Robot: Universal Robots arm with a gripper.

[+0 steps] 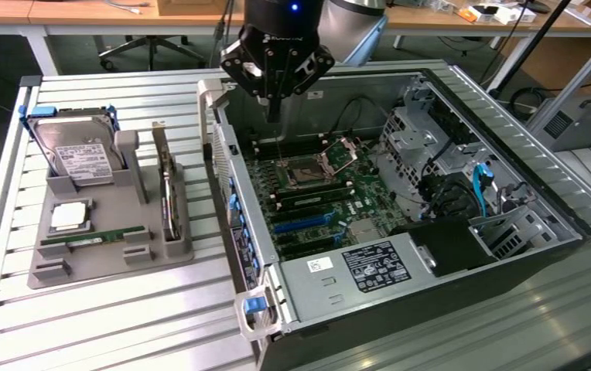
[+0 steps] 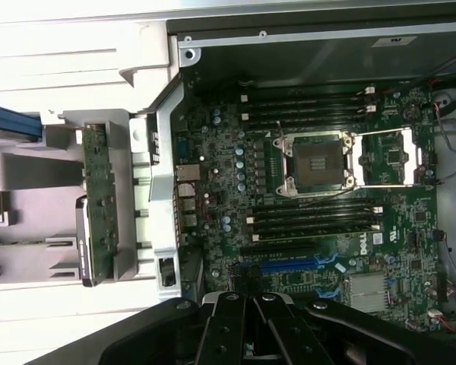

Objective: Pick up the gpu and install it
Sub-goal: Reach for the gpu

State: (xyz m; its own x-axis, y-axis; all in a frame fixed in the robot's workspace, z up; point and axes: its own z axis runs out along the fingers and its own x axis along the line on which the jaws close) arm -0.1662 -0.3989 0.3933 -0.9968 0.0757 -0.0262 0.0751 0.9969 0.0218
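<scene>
The gpu (image 1: 169,199) is a thin card standing on edge in a slot of the grey holder (image 1: 110,267), its silver bracket toward the far end. It also appears in the wrist view, with the gpu's (image 2: 100,194) green board face toward the camera beside the case wall. My gripper (image 1: 273,108) hangs above the far left corner of the open computer case (image 1: 461,255), over the motherboard (image 1: 322,205), well apart from the card. Its fingers (image 2: 229,323) are shut together with nothing between them.
On the holder there are also a silver hard drive (image 1: 81,154), a square processor chip (image 1: 69,216) and a green RAM stick (image 1: 94,238). Inside the case are an open CPU socket (image 1: 306,171), blue expansion slots (image 1: 301,222) and a power supply (image 1: 373,263).
</scene>
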